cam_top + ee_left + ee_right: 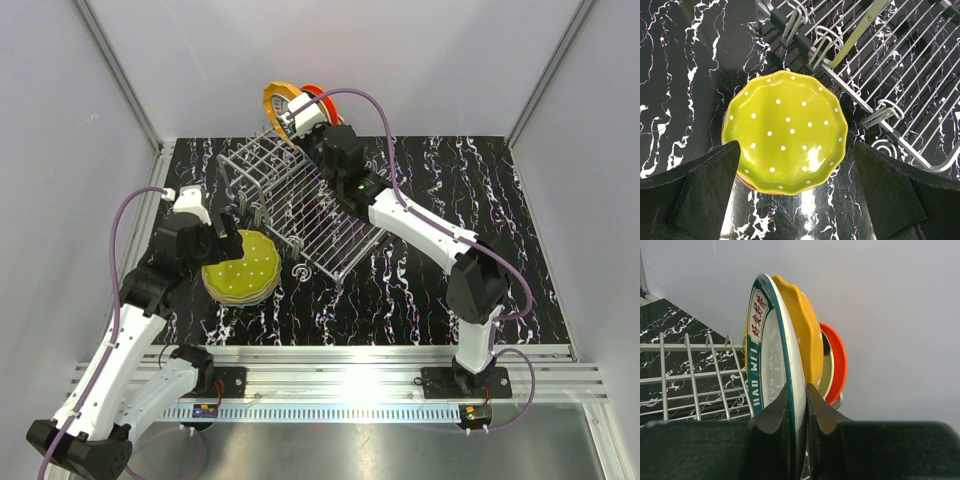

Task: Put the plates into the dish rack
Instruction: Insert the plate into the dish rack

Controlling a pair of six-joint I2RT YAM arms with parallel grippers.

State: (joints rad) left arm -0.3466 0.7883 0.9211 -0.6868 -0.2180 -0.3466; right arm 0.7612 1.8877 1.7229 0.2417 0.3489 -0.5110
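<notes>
Overhead, left end effector [795, 200] gapes wide over dotted yellow-green plate [785, 131]; right end effector [799, 410] pinches teal-rimmed plate [771, 350] upright at dish rack [300, 215].

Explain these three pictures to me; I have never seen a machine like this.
Two robot arms are bolted to a table's near edge. One picture looks down from above and behind them; the other two come from a camera on each wrist. On the black marbled table stands a wire dish rack, and beside it a stack of plates topped by a yellow-green dotted plate. The left tool hangs open above that stack, holding nothing. The right tool is shut on the rim of a teal-rimmed plate, held upright at the rack's far end beside an orange plate and a red plate.
</notes>
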